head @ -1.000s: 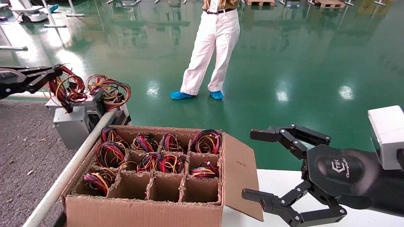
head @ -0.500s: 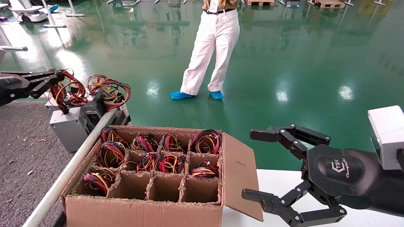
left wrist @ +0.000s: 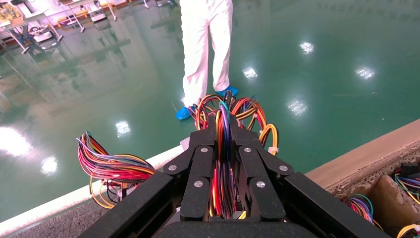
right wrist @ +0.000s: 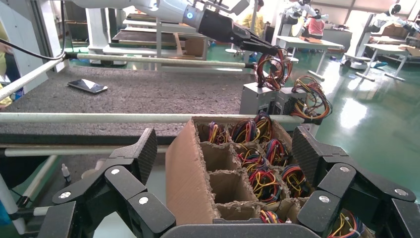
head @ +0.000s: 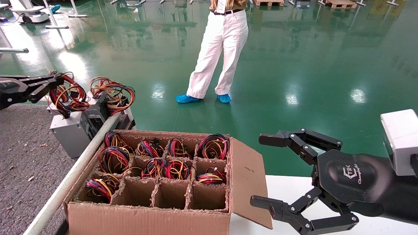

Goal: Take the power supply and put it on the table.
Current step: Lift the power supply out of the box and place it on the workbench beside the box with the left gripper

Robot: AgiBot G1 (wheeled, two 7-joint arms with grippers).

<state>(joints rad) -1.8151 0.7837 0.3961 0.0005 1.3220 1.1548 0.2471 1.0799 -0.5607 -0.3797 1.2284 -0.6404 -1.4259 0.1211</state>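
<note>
Gripping power supply [head: 67, 130] wires | left hand [head: 54, 81] clamped | right hand [head: 266, 173] wide

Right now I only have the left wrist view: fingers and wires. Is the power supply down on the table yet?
Observer: In the head view the power supply appears to rest upright on the table, and the left gripper holds its wire bundle.
Operator: Anything beside it?
Observer: A second unit with a vent grille stands right against it, by the white rail.
Operator: And the right arm?
Observer: The right gripper is open over the white tabletop, beside the cardboard box.
</note>
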